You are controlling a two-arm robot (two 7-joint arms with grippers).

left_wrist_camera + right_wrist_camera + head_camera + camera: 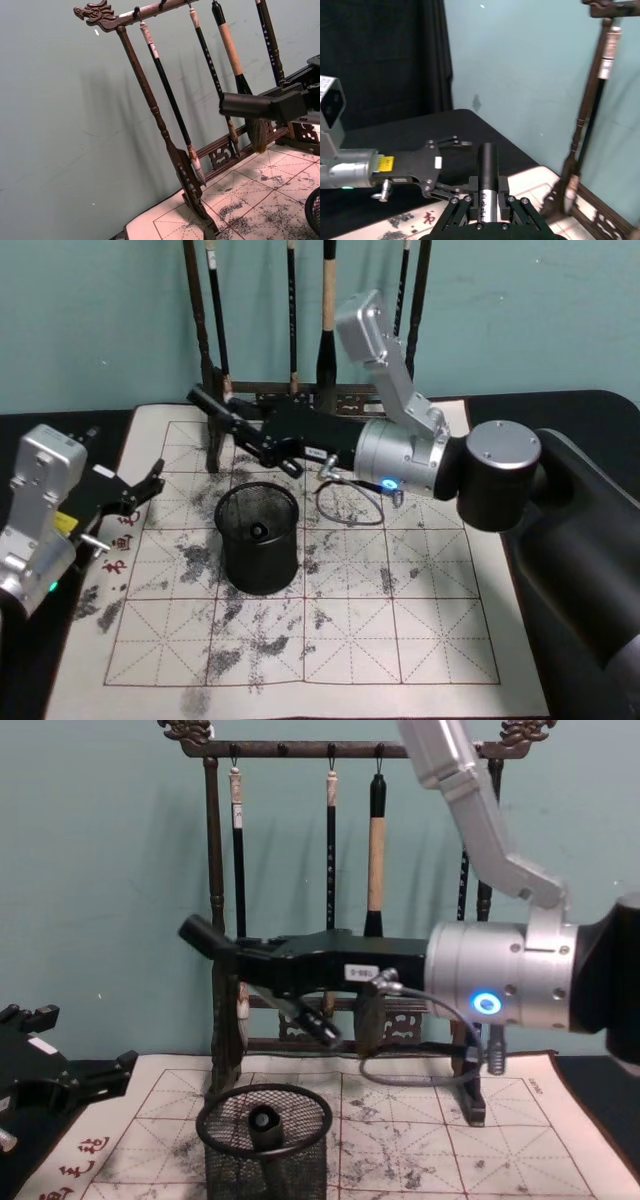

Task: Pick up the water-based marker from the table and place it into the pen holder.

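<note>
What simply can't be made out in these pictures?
Head view: the small dark thing inside the pen holder, too small to name.
Right wrist view: the rear end of the marker, hidden inside the right gripper.
Head view: the top of the brush rack, cut off by the upper edge.
Left wrist view: most of the pen holder, past the right edge.

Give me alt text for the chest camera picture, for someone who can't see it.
The right gripper, reaching in from the right, holds a black marker aslant, higher than the black mesh pen holder. The left gripper sits open at lower left; a brush rack stands behind.
</note>
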